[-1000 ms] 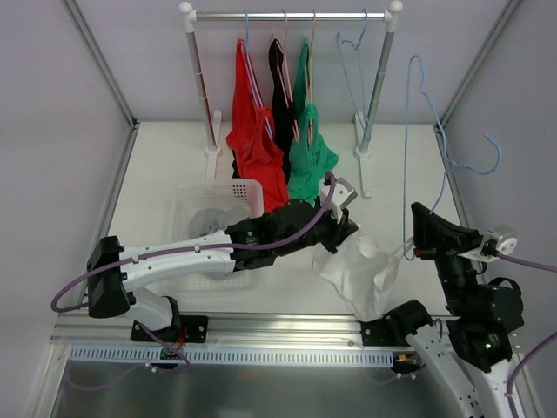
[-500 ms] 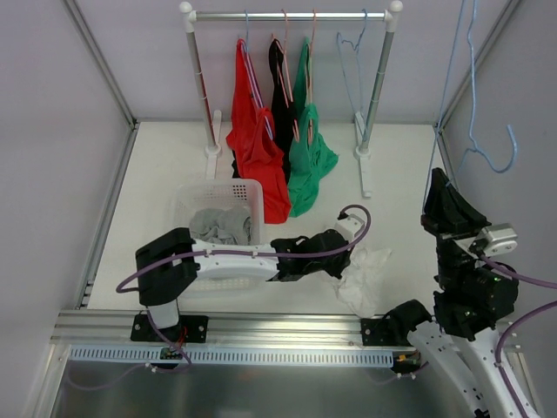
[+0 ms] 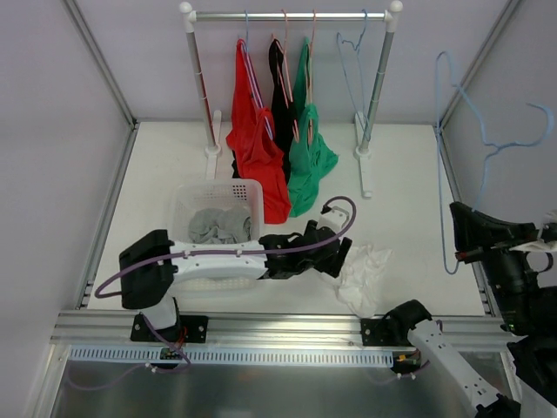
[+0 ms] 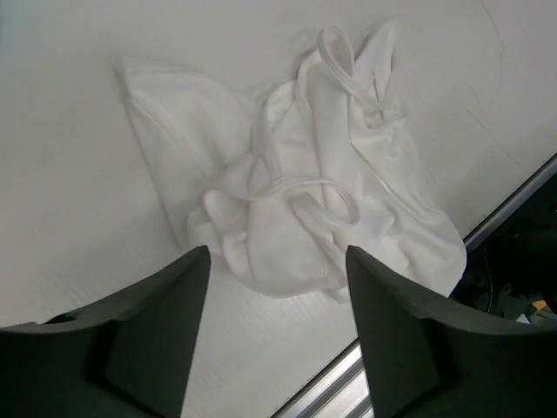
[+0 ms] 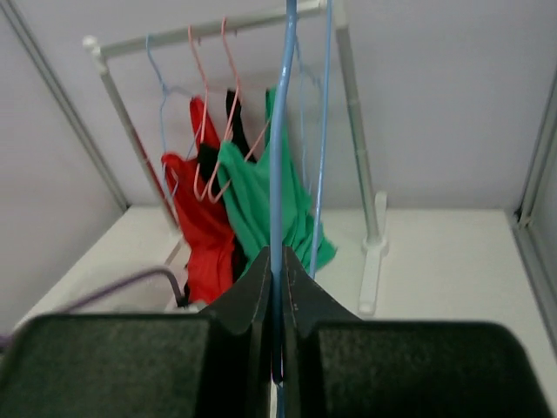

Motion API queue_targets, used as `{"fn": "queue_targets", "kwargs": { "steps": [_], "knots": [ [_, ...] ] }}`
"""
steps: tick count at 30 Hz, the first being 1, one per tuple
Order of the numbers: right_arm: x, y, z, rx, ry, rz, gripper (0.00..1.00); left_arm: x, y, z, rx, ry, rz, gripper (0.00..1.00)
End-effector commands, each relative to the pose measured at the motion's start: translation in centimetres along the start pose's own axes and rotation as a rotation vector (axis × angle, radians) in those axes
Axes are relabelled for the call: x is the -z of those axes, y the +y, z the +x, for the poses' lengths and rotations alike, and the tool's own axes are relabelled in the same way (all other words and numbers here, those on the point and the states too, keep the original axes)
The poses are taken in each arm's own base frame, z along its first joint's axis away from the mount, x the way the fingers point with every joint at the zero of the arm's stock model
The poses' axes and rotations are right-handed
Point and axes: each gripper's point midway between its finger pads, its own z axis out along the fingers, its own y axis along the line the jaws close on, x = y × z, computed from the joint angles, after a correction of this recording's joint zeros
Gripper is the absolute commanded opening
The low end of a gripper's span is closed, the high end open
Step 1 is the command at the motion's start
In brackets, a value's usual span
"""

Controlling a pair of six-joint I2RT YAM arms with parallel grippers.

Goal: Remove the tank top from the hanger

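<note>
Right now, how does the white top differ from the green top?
The white top lies crumpled on the table; the green top hangs full length. White is off any hanger; green is on a hanger hooked over the rail. Both are sleeveless tank tops.

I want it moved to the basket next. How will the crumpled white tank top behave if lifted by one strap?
Probably floppy: the white tank top lies in loose folds, so it should sag and hang long. Likely light, since the fabric looks thin. Its straps loop free and might snag.
</note>
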Motion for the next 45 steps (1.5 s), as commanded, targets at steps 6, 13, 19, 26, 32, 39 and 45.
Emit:
{"fn": "queue_targets", "kwargs": {
  "steps": [6,13,19,26,32,39,45],
  "knots": [
    [-0.6,2.5,9.3,-0.108,0.486,-0.050,0.00,11.0,2.3,-7.6,0.039,-0.175,-0.037,0.92],
    [-4.0,3.3,11.1,-0.109,0.579,-0.040,0.00,18.1,6.6,-8.0,0.022,-0.203,-0.110,0.99],
    [-9.2,4.7,11.0,-0.101,0.600,-0.044,0.00,21.3,10.8,-6.5,0.035,-0.166,-0.206,0.99],
    [-16.7,4.9,11.0,-0.061,0.564,0.019,0.00,21.8,12.9,-4.2,0.044,-0.123,-0.242,0.99],
    [-23.7,5.5,10.8,-0.004,0.539,0.048,0.00,22.0,13.7,-2.9,0.044,-0.114,-0.248,0.99],
    [-29.8,6.4,11.2,0.052,0.522,0.038,0.00,21.4,14.4,-0.8,0.063,-0.087,-0.258,0.99],
    [-34.4,5.1,14.2,0.063,0.511,0.096,0.00,21.2,14.8,1.1,0.110,-0.064,-0.245,0.99]
  ]
}}
